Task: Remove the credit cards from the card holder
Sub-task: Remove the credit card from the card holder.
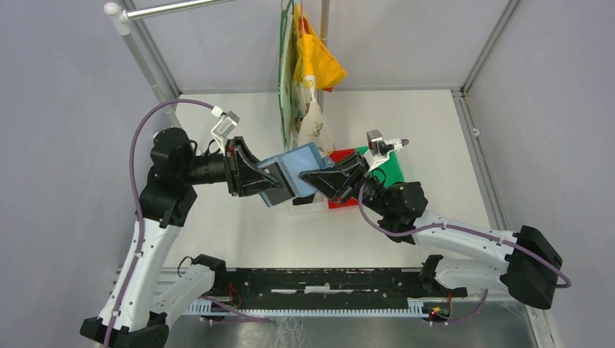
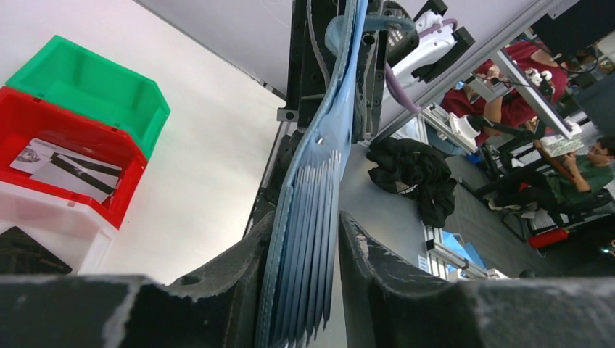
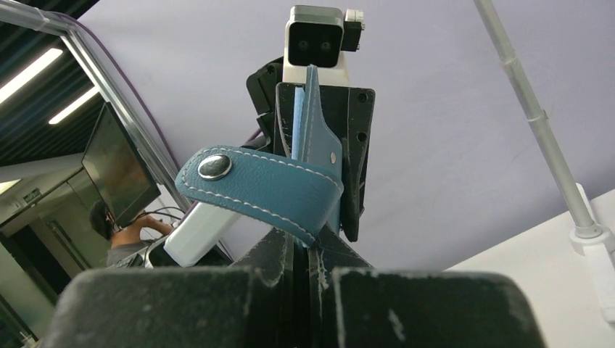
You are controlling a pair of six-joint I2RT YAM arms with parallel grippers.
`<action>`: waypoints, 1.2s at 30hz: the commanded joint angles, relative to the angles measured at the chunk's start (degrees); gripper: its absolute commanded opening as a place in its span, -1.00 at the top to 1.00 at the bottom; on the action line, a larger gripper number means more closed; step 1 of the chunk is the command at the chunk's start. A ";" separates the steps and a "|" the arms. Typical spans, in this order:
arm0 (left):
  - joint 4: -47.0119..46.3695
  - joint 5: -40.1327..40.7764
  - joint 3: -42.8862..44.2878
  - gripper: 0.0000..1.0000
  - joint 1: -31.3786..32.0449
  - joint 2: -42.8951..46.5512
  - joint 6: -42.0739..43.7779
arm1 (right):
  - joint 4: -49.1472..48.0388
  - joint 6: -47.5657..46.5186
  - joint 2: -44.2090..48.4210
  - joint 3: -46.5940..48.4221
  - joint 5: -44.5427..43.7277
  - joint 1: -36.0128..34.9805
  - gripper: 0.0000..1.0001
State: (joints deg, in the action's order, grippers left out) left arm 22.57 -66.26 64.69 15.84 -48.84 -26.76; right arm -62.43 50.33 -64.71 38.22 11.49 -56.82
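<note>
**One Card Holder, Two Grippers, Three Bins**

There is one teal-blue card holder [image 1: 294,170]. It has one strap tab [image 3: 261,188] with one snap stud [image 3: 215,167]. Its fanned leaves [image 2: 308,239] are several, packed too tightly to count.

There are two grippers, one left gripper [image 1: 284,185] and one right gripper [image 1: 306,176], each with two fingers [image 2: 217,290].

Three plastic bins stand in a row: one green bin [image 2: 87,94], one red bin [image 2: 127,185] and one white bin [image 2: 65,221]. At least two pale credit cards [image 2: 72,174] lie in the red bin. The white bin holds one dark flat piece [image 2: 22,254], kind unclear.

One bundle of cloth bags [image 1: 308,72] hangs at the back, and their number cannot be told.
</note>
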 commanded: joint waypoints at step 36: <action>25.50 0.17 11.93 0.59 0.05 -6.14 23.39 | 49.12 -31.65 1.65 22.39 0.83 -1.28 1.00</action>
State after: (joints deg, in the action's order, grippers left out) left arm 49.28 -64.31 73.25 15.84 -55.09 -5.08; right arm -13.91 18.76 -63.86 59.07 14.41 -58.61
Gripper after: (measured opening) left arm 0.287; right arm 0.079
